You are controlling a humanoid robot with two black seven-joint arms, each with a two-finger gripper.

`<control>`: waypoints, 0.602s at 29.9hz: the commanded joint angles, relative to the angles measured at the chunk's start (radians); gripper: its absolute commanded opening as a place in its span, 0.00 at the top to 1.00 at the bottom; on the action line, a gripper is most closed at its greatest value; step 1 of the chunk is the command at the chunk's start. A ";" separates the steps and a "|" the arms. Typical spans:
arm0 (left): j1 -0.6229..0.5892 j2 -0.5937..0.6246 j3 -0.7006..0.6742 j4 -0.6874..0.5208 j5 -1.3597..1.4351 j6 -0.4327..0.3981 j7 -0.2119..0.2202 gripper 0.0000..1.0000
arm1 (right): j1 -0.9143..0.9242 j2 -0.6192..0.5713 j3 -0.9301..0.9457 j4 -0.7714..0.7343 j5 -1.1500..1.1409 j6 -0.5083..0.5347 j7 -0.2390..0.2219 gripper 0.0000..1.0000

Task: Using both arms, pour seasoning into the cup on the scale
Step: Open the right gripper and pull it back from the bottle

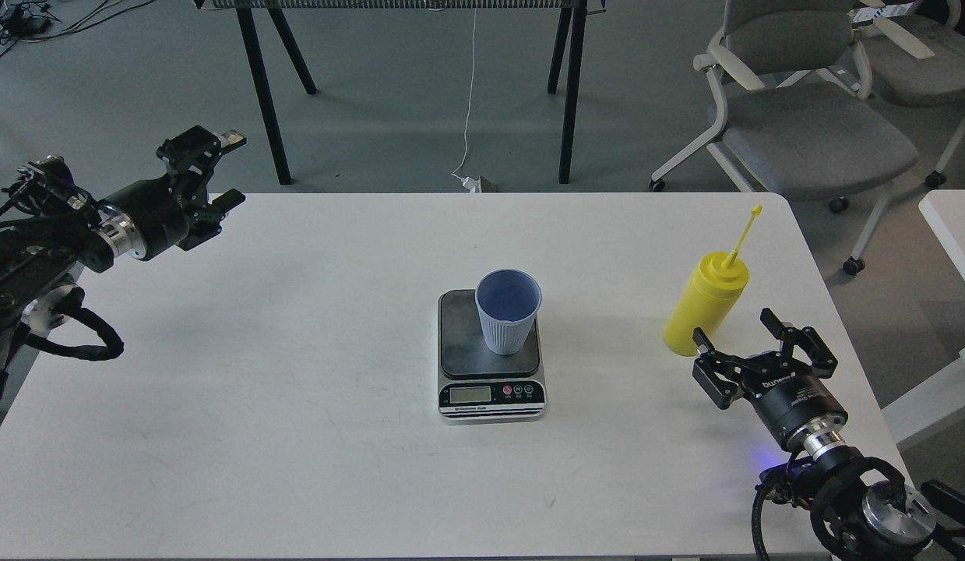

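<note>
Nearest of all is the right arm's thick wrist at the bottom right corner, but reading across from the left: the left gripper point(211, 173) hangs above the counter's far left edge, its fingers point(230, 199) spread apart with nothing between them, well away from everything on the white counter point(256, 389). At the middle of the counter sits the scale point(491, 357), display and buttons facing the near side. On its dark top plate stands the cup point(508, 310), upright, its mouth open, set toward the plate's far right part. Farther right, near the counter's right edge, stands the seasoning bottle point(706, 304), upright, its thin cap strap sticking up and to the right from the nozzle. Just in front of the bottle's base is the right gripper point(737, 332), fingers point(772, 320) wide open and holding nothing; the left one reaches close beside the bottle's foot, though I cannot tell whether it touches. Beyond the counter, grey office chairs point(801, 117) stand on the floor.
</note>
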 commanded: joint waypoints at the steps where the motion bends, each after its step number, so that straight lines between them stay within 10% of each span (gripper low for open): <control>1: -0.001 0.001 -0.007 0.000 -0.001 0.000 0.000 0.00 | -0.081 -0.062 0.052 0.077 -0.026 0.000 0.002 0.01; 11: -0.017 0.003 -0.004 0.000 -0.006 0.000 0.000 0.00 | -0.164 -0.246 0.312 0.180 -0.164 0.000 0.008 0.01; 18: -0.102 0.003 -0.023 0.001 -0.024 0.000 0.000 0.00 | 0.092 -0.308 0.315 0.054 -0.325 0.000 0.010 0.01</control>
